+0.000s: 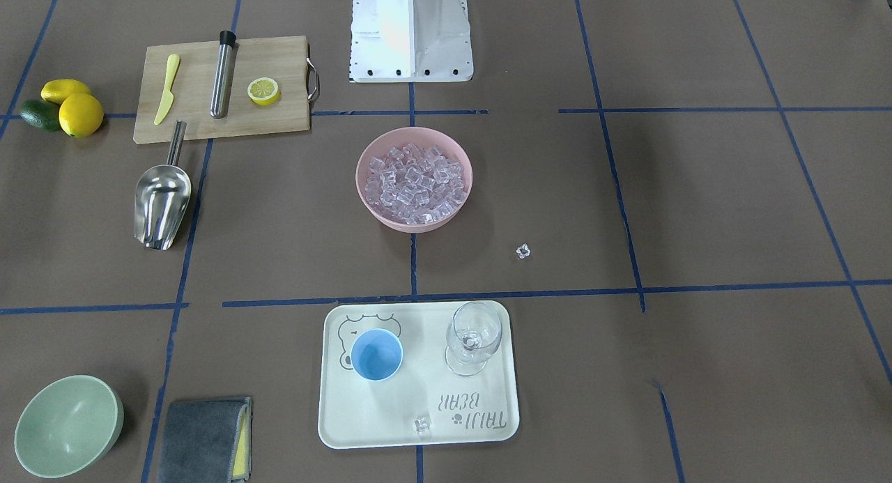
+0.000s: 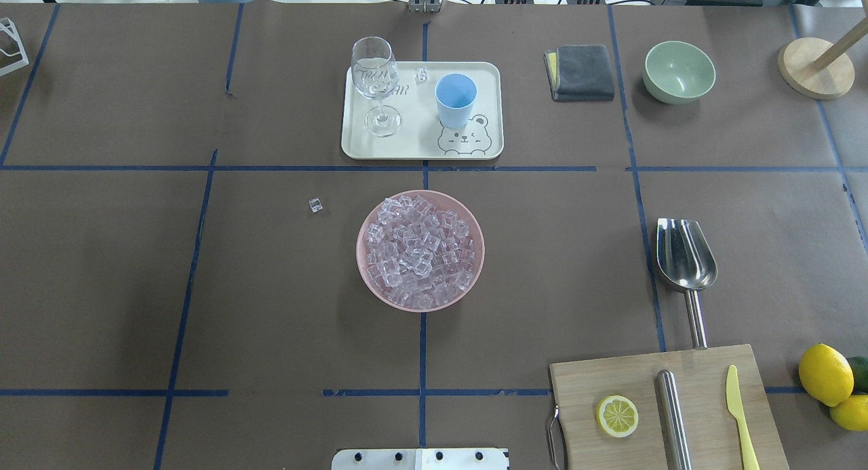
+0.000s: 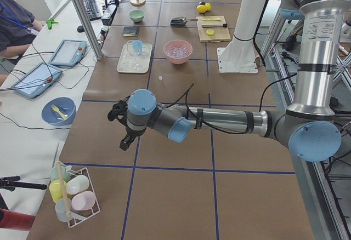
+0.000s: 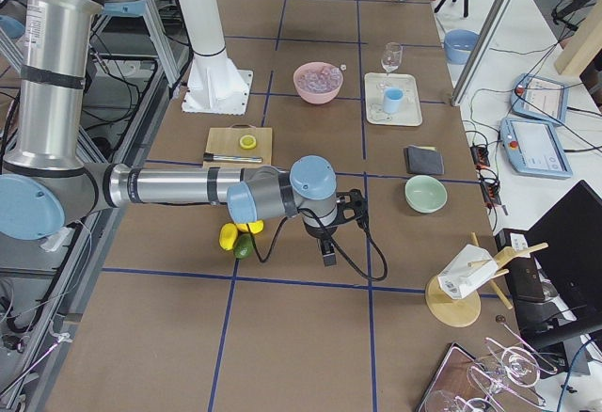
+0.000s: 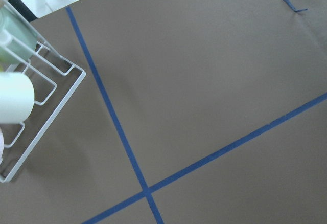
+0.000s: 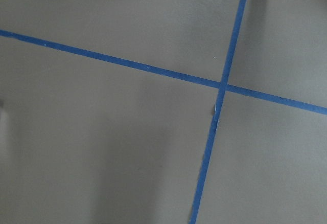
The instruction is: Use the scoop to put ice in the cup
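**Scoop lies untouched, both arms hang wide**

The shiny steel scoop (image 1: 162,204), with its deep rounded trough, lies flat on brown paper (image 1: 732,204). Its thin tubular handle reaches the wooden board (image 1: 272,58). Glassy clear ice cubes (image 1: 416,183) heap in the pink bowl (image 1: 364,190). The small smooth light-blue plastic cup (image 1: 376,355) stands on the cream tray (image 1: 418,438). The left gripper (image 3: 125,143) and right gripper (image 4: 328,256) hover well apart from all this. Both are parted, not clenched.

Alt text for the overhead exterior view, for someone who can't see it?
A pink bowl heaped with ice sits mid-table; beyond it the empty light-blue cup stands on a cream tray beside a stemmed glass. The steel scoop lies at right, handle end at a cutting board's edge; no arm shows.
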